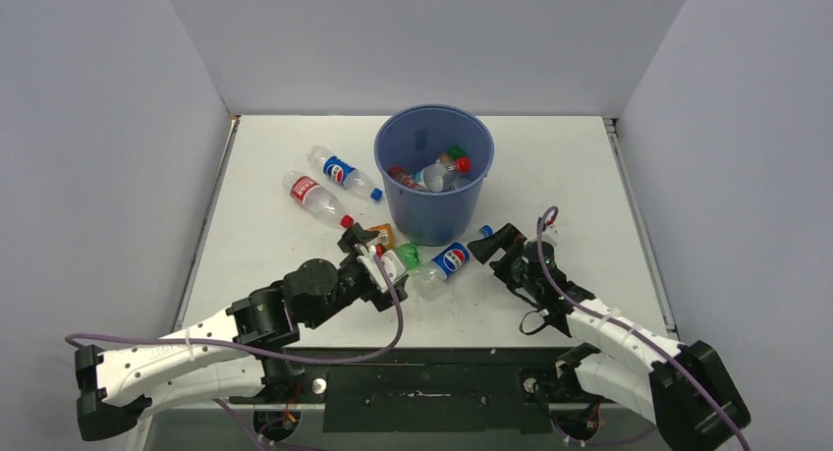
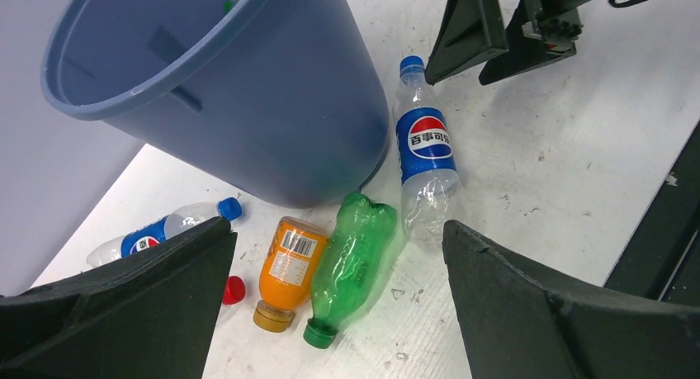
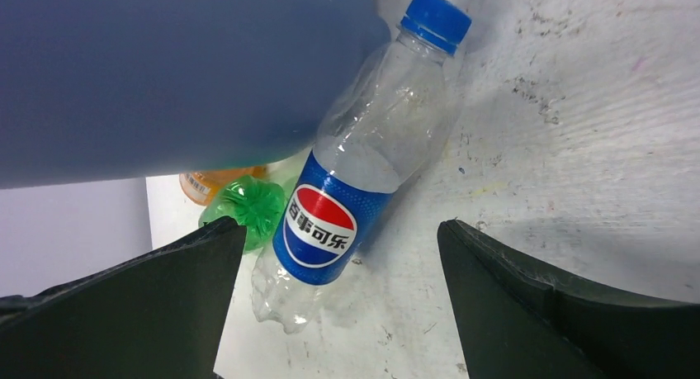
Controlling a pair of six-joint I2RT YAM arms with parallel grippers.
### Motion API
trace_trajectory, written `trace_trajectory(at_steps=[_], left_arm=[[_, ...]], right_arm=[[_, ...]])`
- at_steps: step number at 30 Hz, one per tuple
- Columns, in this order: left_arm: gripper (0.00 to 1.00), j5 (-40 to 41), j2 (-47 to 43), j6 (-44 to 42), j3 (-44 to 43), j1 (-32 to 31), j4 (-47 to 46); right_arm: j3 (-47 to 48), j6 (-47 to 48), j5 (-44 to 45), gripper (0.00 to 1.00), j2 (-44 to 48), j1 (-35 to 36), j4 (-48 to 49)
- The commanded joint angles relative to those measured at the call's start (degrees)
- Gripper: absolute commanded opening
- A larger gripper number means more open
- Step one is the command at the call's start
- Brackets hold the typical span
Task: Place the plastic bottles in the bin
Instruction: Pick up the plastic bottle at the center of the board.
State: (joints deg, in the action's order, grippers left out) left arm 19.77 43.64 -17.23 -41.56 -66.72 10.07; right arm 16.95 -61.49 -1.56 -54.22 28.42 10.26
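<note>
Upright at the back middle of the desk (image 1: pixel 589 196), the bin (image 1: pixel 432 191) holds several plastic bottles (image 1: pixel 437 174), with red and green caps showing. Five more lie on the desk. A blue-labelled bottle (image 3: pixel 330 214) lies just beside the bin's base. A green bottle (image 2: pixel 351 259) and an orange bottle (image 2: pixel 289 267) lie side by side next to it. Further left are a red-labelled bottle (image 1: pixel 316 197) and a second blue-labelled bottle (image 1: pixel 344 173). The left arm (image 1: pixel 246 323) stretches high and forward, its wrist angled toward the green and orange bottles, its jaws spread wide and holding nothing. The right arm (image 1: pixel 599 323) reaches in from the right, its jaws likewise wide apart and empty, aimed at the blue-labelled bottle by the bin.
</note>
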Motion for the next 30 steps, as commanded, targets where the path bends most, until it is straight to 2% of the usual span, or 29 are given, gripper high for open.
trace_trajectory(at_steps=[1,12,22,30], left_arm=[[0.96,1.9,0.2,-1.6,0.1,-1.6,-3.4],[0.96,2.3,-0.5,-1.2,0.2,-2.7,-4.3],[0.96,2.5,-0.3,-1.3,0.2,-3.4,-4.5],[0.96,2.5,-0.3,-1.4,0.1,-3.8,-4.5]], right_arm=[[-0.9,-6.5,-2.1,0.90,-7.5,-0.5,14.1],[0.1,-10.0,-2.3,0.93,-24.7,0.1,27.3],[0.4,-7.7,-1.1,1.00,-34.3,0.9,28.3],[-4.8,-6.8,-1.7,0.84,-39.1,0.8,32.9]])
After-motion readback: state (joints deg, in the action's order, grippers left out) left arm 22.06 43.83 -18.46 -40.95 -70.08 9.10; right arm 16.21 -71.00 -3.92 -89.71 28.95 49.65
